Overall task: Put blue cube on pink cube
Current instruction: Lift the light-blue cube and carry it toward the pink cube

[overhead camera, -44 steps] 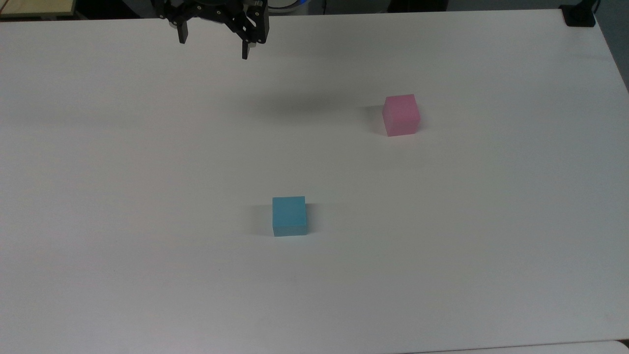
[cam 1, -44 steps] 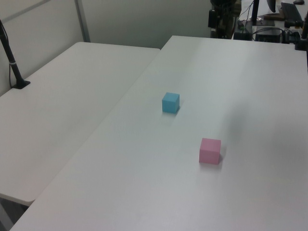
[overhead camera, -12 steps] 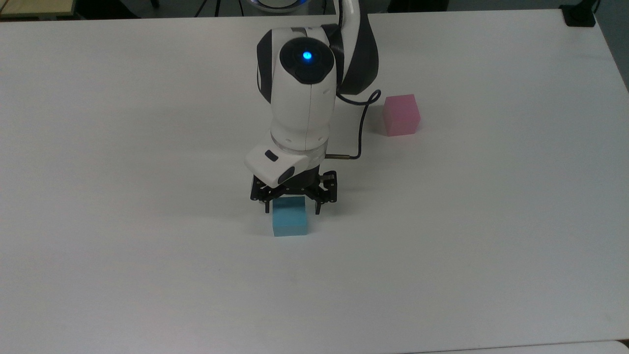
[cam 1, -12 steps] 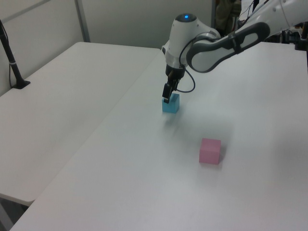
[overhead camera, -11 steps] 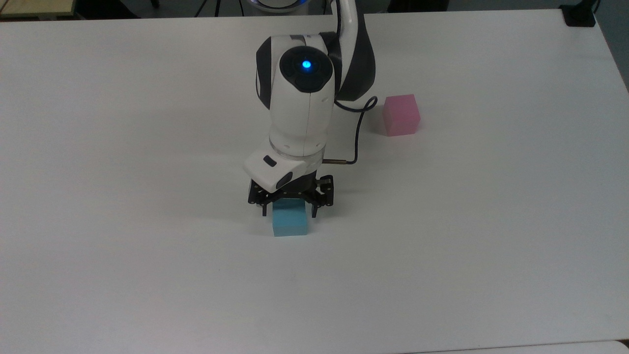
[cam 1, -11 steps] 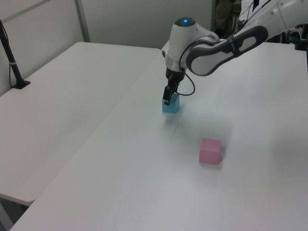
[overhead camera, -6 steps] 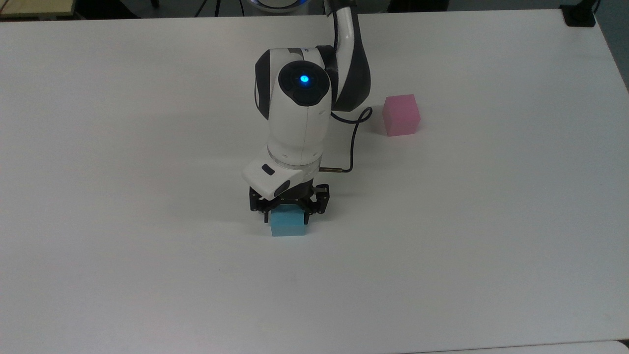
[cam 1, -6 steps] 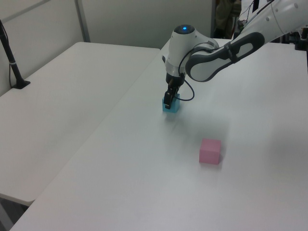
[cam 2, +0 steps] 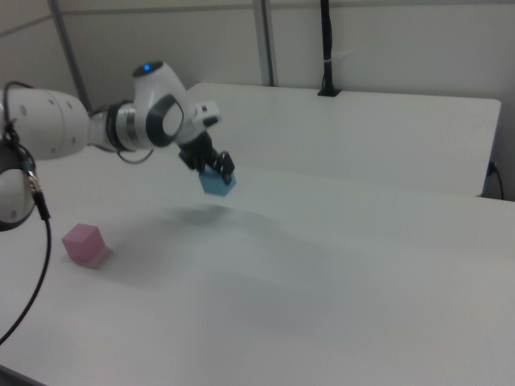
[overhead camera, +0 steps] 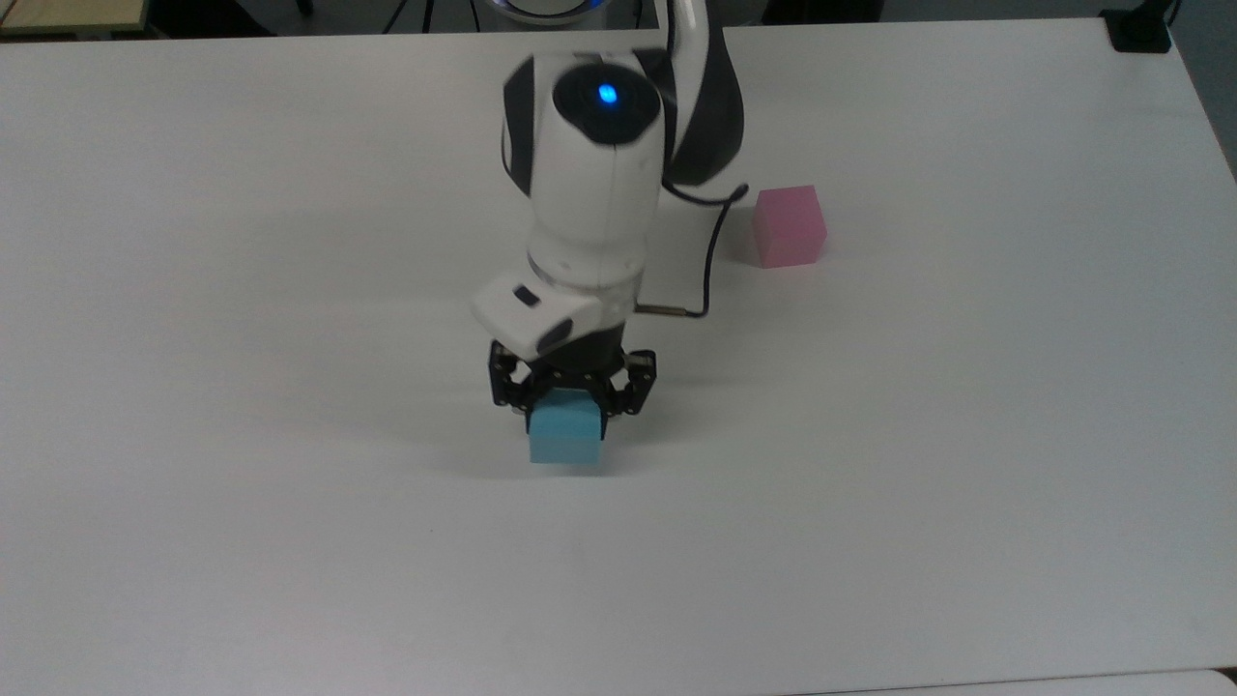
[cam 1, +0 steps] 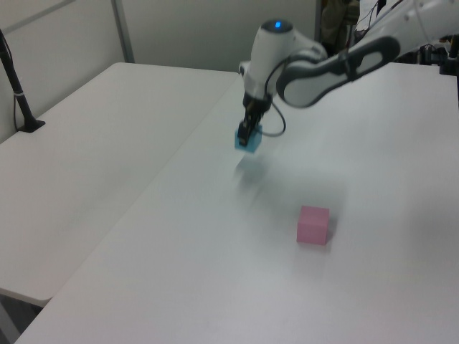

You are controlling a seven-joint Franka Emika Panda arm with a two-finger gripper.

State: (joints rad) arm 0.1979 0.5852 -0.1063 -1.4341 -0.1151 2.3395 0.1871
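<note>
Half done: fingers (overhead camera: pixel 568 404) clamped on blue cube (overhead camera: pixel 566 436), lifted off the surface (overhead camera: pixel 290 541); carry over and stack on pink cube (overhead camera: pixel 790 226) remain.

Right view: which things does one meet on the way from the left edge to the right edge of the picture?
pink cube → gripper, shut on the blue cube and holding it above the table → black pole at the far edge.
</note>
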